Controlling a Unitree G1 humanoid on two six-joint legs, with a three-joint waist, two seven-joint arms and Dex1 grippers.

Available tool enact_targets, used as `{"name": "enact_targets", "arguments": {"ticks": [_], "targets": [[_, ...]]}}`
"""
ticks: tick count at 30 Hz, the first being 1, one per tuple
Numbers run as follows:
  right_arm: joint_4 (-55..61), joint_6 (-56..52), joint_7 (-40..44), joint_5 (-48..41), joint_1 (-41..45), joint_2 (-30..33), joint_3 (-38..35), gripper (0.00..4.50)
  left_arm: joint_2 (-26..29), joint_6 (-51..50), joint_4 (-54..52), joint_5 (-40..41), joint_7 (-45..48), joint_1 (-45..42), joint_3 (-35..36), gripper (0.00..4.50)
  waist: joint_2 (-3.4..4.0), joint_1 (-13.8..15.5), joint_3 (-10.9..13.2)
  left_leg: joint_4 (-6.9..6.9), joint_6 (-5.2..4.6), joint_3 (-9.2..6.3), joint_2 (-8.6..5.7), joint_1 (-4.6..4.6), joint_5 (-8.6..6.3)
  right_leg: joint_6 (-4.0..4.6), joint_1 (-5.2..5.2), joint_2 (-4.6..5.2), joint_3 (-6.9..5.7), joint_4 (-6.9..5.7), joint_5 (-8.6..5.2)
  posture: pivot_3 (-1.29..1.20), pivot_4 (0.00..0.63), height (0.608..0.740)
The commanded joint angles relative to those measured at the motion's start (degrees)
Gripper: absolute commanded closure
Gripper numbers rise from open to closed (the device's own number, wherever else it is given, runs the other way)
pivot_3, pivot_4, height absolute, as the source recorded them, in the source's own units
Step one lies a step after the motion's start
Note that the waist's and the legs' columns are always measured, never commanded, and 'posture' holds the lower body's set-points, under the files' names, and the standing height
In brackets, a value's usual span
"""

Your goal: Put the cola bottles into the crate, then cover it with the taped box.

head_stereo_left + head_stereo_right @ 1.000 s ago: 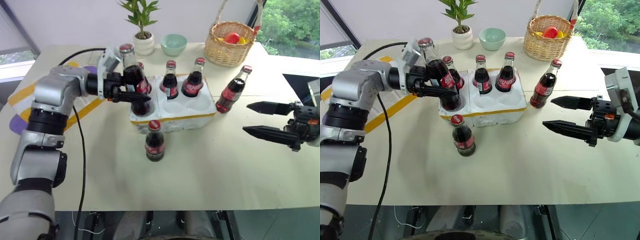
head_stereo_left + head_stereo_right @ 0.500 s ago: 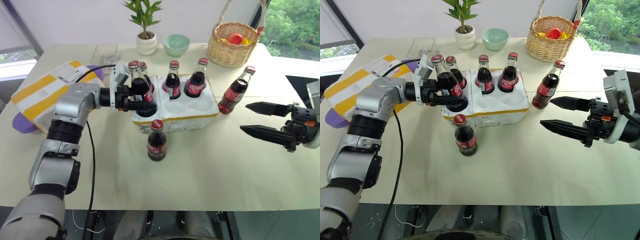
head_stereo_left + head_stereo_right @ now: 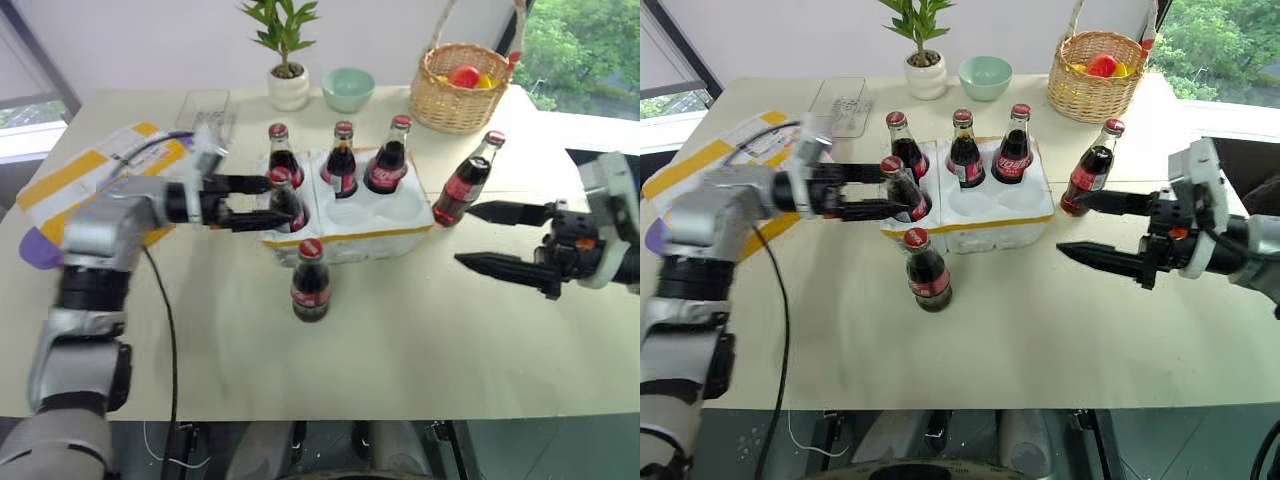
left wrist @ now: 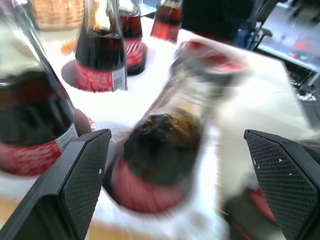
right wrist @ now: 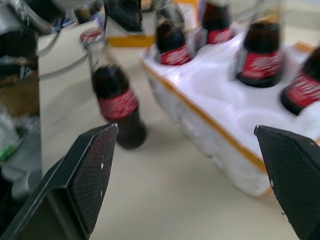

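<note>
Your left gripper is spread wide around the near-left cola bottle, which leans in its crate well, cap tipped left. Your right gripper hangs open beside the crate.

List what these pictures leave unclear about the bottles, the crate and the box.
- Front-left bottle: blurred in the left wrist view; whether it sits fully in its well is unclear.
- Taped box: partly hidden by the left arm in the eye views.
- Shipping label: text too small to read.
- Crate: cut off by the right wrist view's edge.
- Basket: contents partly hidden by its rim.
</note>
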State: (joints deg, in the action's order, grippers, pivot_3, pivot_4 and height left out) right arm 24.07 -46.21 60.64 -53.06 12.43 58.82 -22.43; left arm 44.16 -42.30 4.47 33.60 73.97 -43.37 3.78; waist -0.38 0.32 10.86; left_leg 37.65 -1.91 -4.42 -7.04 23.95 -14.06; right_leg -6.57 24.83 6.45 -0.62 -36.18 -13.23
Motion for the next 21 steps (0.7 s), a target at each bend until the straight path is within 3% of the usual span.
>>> {"name": "enact_targets", "arguments": {"ticks": [1,5,10,14,21], "targets": [[3.77,1.45,-0.86,-0.30,1.57,-3.04,4.72,0.00,9.88,-6.29,-12.38,7.89,6.57,7.67,6.50,0.04,0.06,-0.38,-0.03,-0.02,-0.01,0.01,0.00,-0.02,-0.01,0.00,-0.02,0.00,0.02,0.02,0.00,0.00,0.150,0.732],[3.85,2.23,-1.95,2.08,4.30,-6.98,12.14,0.00,16.42,-6.45,-19.37,10.17,8.56,16.91,10.34,0.04,0.05,-0.24,-0.03,-0.01,-0.13,-0.01,-0.02,-0.09,-0.08,0.02,-0.12,0.02,0.02,0.03,-0.01,0.00,0.150,0.732],[-0.25,6.04,-2.34,9.35,9.20,-13.20,22.46,0.00,17.30,-3.45,-24.23,9.15,6.08,24.31,11.76,0.04,0.01,0.42,-0.04,0.05,-0.14,-0.06,-0.02,-0.18,-0.10,0.11,-0.26,0.02,0.01,0.09,-0.04,0.00,0.150,0.732],[-4.91,10.25,-1.11,16.09,11.86,-16.97,28.90,0.00,16.82,-1.26,-25.41,8.27,4.11,25.85,10.55,0.04,0.00,0.51,-0.04,0.04,-0.14,-0.06,-0.02,-0.20,-0.11,0.08,-0.23,0.00,0.00,0.06,-0.02,0.00,0.150,0.732],[-10.32,13.34,0.26,21.33,15.45,-21.93,33.75,0.00,15.85,-0.35,-25.52,8.72,0.94,24.68,9.39,0.04,0.00,0.29,-0.04,-0.08,-0.06,-0.06,-0.02,-0.21,-0.06,0.05,-0.17,-0.03,0.00,0.04,0.00,0.00,0.150,0.732]]}}
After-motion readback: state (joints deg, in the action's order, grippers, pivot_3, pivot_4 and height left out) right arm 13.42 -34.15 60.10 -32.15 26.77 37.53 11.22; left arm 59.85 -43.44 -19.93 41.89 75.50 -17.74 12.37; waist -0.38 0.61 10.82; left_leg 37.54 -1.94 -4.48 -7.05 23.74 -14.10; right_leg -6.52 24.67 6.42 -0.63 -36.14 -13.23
